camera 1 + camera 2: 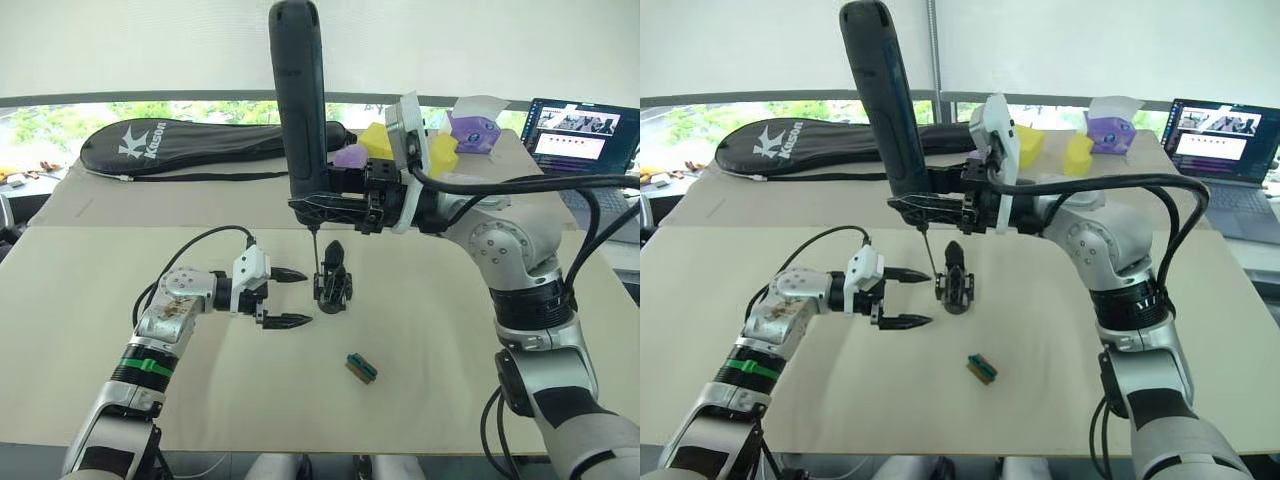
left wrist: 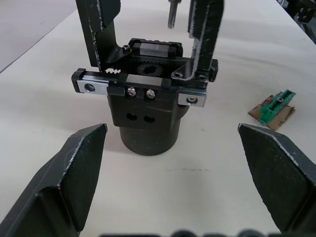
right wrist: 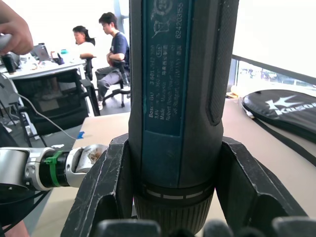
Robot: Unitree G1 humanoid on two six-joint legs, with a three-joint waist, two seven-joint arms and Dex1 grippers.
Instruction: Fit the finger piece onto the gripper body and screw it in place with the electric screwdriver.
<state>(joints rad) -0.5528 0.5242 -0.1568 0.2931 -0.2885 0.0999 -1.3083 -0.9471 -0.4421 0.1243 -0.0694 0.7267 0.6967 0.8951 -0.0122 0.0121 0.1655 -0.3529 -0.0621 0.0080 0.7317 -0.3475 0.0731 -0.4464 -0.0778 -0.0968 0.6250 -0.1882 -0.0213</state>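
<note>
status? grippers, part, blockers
Left gripper open beside the gripper body, not touching. Right gripper shut on electric screwdriver, bit above the body. Nothing in the way.

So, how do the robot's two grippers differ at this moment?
The left gripper is open and holds nothing, with its jaws wide beside the gripper body; the right gripper is shut on the electric screwdriver. The left sits low near the table; the right is raised above the gripper body. Both are near the gripper body.

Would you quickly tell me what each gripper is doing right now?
Left gripper: open, empty, beside the gripper body.
Right gripper: shut on the electric screwdriver, held upright above the gripper body.
</note>
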